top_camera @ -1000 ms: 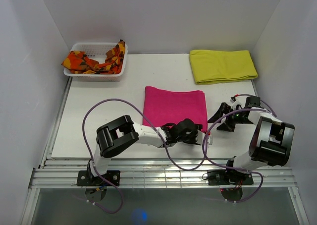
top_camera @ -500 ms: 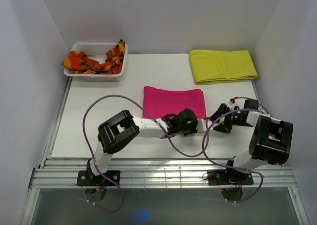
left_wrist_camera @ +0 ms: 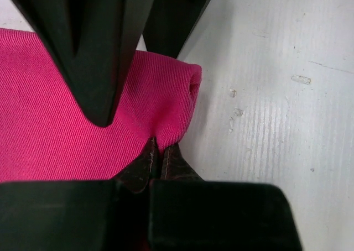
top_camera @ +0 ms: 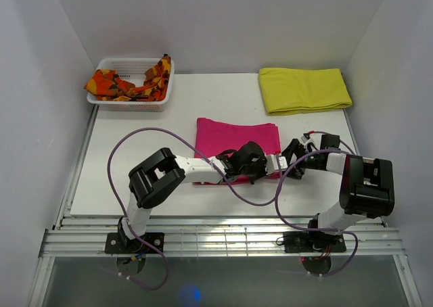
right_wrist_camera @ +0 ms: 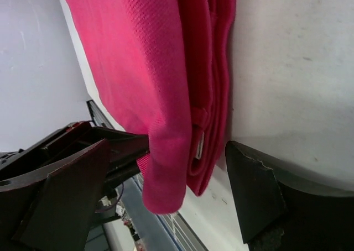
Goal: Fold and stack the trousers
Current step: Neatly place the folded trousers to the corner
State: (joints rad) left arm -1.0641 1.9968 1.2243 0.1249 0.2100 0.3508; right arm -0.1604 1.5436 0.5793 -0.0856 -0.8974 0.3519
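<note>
The magenta trousers (top_camera: pixel 237 136) lie folded in a rectangle at the table's middle. My left gripper (top_camera: pixel 276 166) is at their near right corner. In the left wrist view its fingertips (left_wrist_camera: pixel 160 151) are pressed together on a pinch of the top layer of the trousers (left_wrist_camera: pixel 61 124). My right gripper (top_camera: pixel 291 159) is just right of that corner, with open jaws. In the right wrist view its fingers (right_wrist_camera: pixel 72 179) straddle the corner of the trousers (right_wrist_camera: pixel 138 52), whose top layer is raised off the lower folds. Both right fingers stand apart from the cloth.
A white basket (top_camera: pixel 160 85) with orange-and-red patterned cloth (top_camera: pixel 115 85) stands at the back left. A folded yellow cloth (top_camera: pixel 304 89) lies at the back right. White walls close in both sides. The table's near edge runs just below both grippers.
My left gripper stayed at the trousers' corner and shut on its top layer. My right gripper slid left until its open fingers straddled that corner.
</note>
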